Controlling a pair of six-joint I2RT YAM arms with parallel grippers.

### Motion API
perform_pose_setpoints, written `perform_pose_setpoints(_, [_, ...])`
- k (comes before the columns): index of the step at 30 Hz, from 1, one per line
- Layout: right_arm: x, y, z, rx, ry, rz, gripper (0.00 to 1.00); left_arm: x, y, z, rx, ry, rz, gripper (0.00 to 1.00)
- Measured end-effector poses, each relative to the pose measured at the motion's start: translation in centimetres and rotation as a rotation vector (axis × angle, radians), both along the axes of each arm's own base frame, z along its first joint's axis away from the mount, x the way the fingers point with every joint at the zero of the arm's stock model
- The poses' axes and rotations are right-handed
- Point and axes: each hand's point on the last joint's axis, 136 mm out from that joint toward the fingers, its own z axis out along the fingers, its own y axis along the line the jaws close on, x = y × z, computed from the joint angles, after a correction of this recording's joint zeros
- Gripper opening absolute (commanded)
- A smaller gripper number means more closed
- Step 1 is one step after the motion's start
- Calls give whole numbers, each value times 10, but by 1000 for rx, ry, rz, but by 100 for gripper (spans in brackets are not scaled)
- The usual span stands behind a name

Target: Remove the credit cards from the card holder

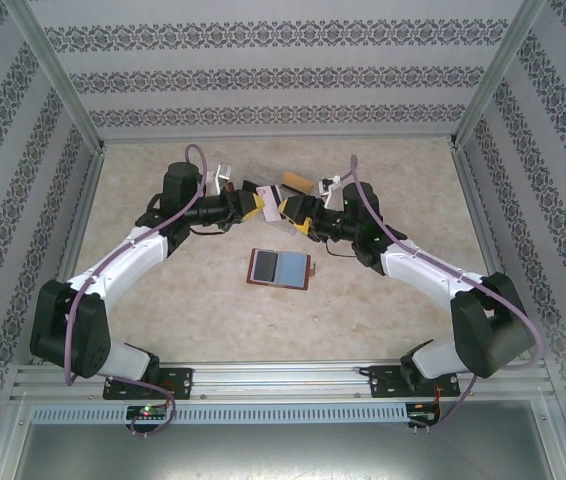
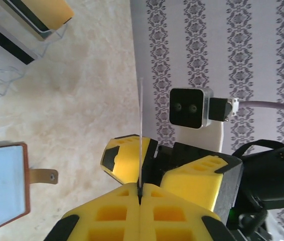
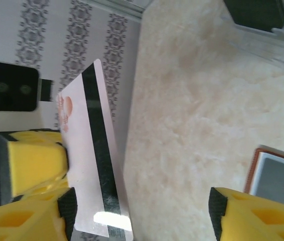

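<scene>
While one credit card (image 3: 90, 150) is pinched, one card holder (image 1: 281, 268) lies open.

This is a robotics lab cell: grey damask-striped wallpaper panels (image 1: 263, 80) boxed in bare aluminium frame posts (image 1: 56, 75), a beige marbled desk (image 1: 203, 320), and a white-and-black left arm (image 1: 123, 262) and right arm (image 1: 433, 272) bolted to a slotted aluminium rail (image 1: 283, 380).

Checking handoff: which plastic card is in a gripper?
The thin white black-striped card, pinched by the shut left gripper; the yellow-orange card sits in the clear plastic tray.
</scene>
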Motion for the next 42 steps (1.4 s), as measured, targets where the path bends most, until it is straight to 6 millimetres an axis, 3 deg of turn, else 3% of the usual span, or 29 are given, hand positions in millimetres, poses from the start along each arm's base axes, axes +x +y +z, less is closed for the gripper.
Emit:
perform_pose_setpoints(7, [-6,4,18,119,-10,38,46,-6,0,-4,-57,69,11,1])
perform_pose_setpoints(12, [-8,7,35,181,-31,60,36,-11,1,10,-80,60,15,1])
perform_pose_setpoints(20, [-9,6,40,197,-48,75,12,-15,2,18,-92,49,16,3])
perform_pose_setpoints(23, [-7,4,38,191,-56,86,0,-15,2,16,-85,50,14,22])
perform_pose_setpoints(26, [-2,4,35,167,-77,95,0,-14,3,10,-47,64,16,50])
perform_pose_setpoints(28, [7,0,27,129,-93,83,0,-12,6,9,5,64,27,63])
perform_pose_setpoints(34, [36,-22,-9,-84,-139,22,0,6,40,16,231,-7,142,84])
perform_pose_setpoints(40, [59,-40,-11,-373,-301,-11,0,10,99,-19,440,60,255,99])
perform_pose_setpoints(42, [65,-44,-11,-455,-358,-2,0,9,116,-28,488,80,278,99])
